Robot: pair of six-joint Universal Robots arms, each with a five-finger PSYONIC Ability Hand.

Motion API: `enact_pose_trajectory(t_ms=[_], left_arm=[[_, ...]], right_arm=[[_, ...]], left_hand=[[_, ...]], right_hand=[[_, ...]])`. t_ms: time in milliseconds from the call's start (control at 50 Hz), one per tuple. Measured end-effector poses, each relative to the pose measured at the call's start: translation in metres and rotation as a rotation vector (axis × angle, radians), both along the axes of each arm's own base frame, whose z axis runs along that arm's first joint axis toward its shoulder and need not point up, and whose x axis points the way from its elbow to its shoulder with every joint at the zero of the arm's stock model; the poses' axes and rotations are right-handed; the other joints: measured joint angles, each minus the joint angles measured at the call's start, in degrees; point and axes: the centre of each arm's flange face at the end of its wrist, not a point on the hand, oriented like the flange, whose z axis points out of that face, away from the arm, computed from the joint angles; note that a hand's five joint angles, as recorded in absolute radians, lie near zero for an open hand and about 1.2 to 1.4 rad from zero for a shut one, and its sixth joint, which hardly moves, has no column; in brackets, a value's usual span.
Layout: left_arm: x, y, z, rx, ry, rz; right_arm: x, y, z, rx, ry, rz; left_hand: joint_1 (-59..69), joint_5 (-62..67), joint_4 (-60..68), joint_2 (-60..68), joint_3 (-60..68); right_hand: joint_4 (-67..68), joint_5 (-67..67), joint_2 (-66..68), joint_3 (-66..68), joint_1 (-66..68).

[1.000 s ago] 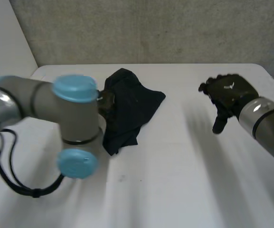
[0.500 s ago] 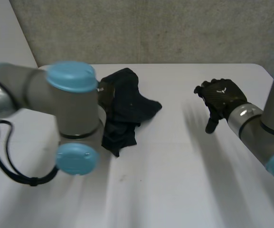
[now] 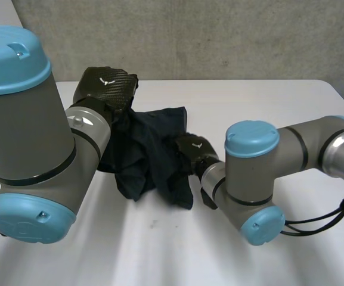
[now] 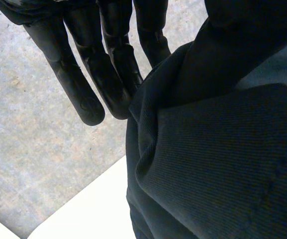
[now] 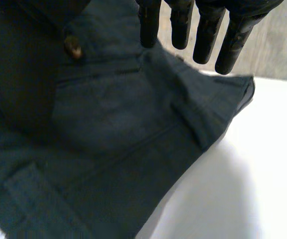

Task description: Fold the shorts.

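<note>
The dark navy shorts [image 3: 151,155] hang bunched from my left hand [image 3: 107,88], which is raised above the back left of the white table [image 3: 267,101]; their lower folds rest on the table. In the left wrist view the cloth [image 4: 223,164] is pinched between the thumb and the straight fingers [image 4: 91,74]. My right hand [image 3: 192,149] is at the shorts' right edge, low over the table. Its fingers [image 5: 203,30] are straight and apart above the fabric [image 5: 113,129], near a brown button [image 5: 73,47], and hold nothing.
My left arm's large elbow [image 3: 28,137] stands at the table's left side. The right arm's elbow [image 3: 252,179] is bent over the table's right middle. A grey wall [image 3: 219,36] runs behind the table's back edge.
My left hand closed on the shorts and lifted them off the table. My right hand swung left from the table's right side to the shorts' right edge.
</note>
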Motion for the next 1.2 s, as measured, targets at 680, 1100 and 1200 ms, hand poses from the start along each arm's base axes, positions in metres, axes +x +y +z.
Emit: enact_pose_trajectory(t_ms=[680, 1100, 1200], left_arm=[[0.005, -0.002, -0.006, 0.015, -0.011, 0.015], [0.022, 0.011, 0.025, -0.024, -0.002, 0.023], [0.043, 0.028, 0.065, -0.104, -0.028, 0.034]], right_arm=[[-0.027, 0.040, -0.008, 0.283, -0.135, -0.088], [-0.038, -0.011, 0.082, -0.284, -0.044, -0.210], [-0.057, 0.006, 0.157, -0.648, 0.184, -0.110]], left_hand=[[0.1, 0.0, 0.0, 0.2, 0.0], [0.1, 0.0, 0.0, 0.2, 0.0], [0.1, 0.0, 0.0, 0.2, 0.0]], right_hand=[[0.0, 0.0, 0.0, 0.0, 0.0], [54.6, 53.0, 55.1, 55.3, 44.6], [54.6, 53.0, 55.1, 55.3, 44.6]])
